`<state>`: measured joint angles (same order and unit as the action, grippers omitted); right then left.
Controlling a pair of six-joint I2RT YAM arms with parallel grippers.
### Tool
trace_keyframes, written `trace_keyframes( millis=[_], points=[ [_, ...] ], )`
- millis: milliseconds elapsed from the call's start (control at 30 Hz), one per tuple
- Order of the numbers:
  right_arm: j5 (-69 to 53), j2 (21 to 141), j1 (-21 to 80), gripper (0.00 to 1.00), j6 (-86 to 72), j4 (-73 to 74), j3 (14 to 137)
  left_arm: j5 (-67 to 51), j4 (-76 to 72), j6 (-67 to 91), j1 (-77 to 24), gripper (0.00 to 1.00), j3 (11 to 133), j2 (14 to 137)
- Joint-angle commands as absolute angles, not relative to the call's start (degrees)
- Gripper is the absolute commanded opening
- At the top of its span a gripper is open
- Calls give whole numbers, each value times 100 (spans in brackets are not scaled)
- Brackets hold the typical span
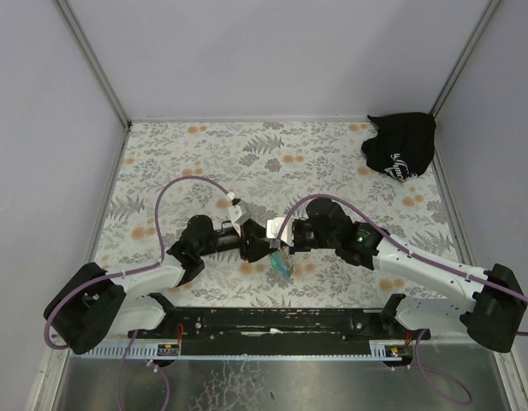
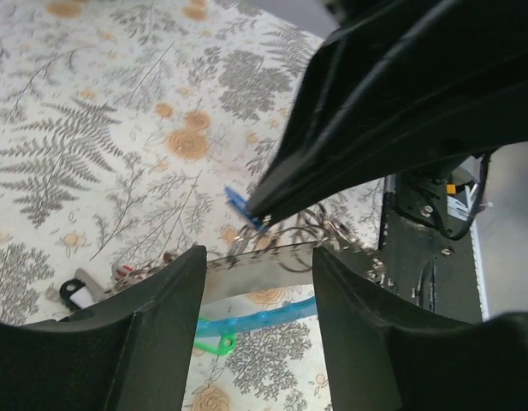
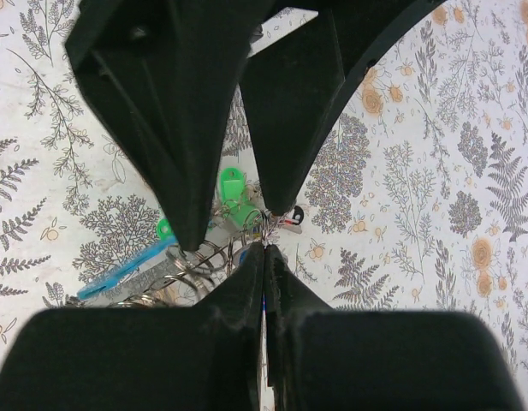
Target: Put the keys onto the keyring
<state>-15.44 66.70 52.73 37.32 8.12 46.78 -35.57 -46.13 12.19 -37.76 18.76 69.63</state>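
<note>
Two arms meet at the centre of the bench, and the coming move turns on how the blue key lies against the wire coils of the keyring. The right gripper has its fingers pressed together and appears clamped on that key, which juts from its tip in the middle of the left wrist view, pointing up and left, away from the coils just below it. The left gripper stands with its fingers partly apart. A grey band of the keyring bridges the gap from one inner face to the other, so it looks braced on the bundle, though firm contact is hard to confirm. Below it hang the light-blue strap and the green piece, near the lower middle of the frame. The right arm is the nearer one to the key and would do the threading. Whether the key's hole already meets the wire is hidden by the black fingers, and the yellow key cannot be picked out anywhere. A black bag sits far off at the upper right.
</note>
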Motion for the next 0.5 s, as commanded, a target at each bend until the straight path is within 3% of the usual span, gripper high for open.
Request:
trace_keyframes(
  millis=[0, 200, 467],
  points=[
    [-1446, 6477, 5322, 0, 3771, 424, 4904, -3571, -4833, 1016, -3921, 53, 1774, 6561],
    [-1483, 6447, 5319, 0, 3779, 444, 4896, -3012, -4739, 834, -3925, 53, 1578, 6289],
    [-1559, 6425, 5325, 0, 3791, 479, 4896, -2727, -4900, 860, -3456, 46, 1475, 6083]
  ],
)
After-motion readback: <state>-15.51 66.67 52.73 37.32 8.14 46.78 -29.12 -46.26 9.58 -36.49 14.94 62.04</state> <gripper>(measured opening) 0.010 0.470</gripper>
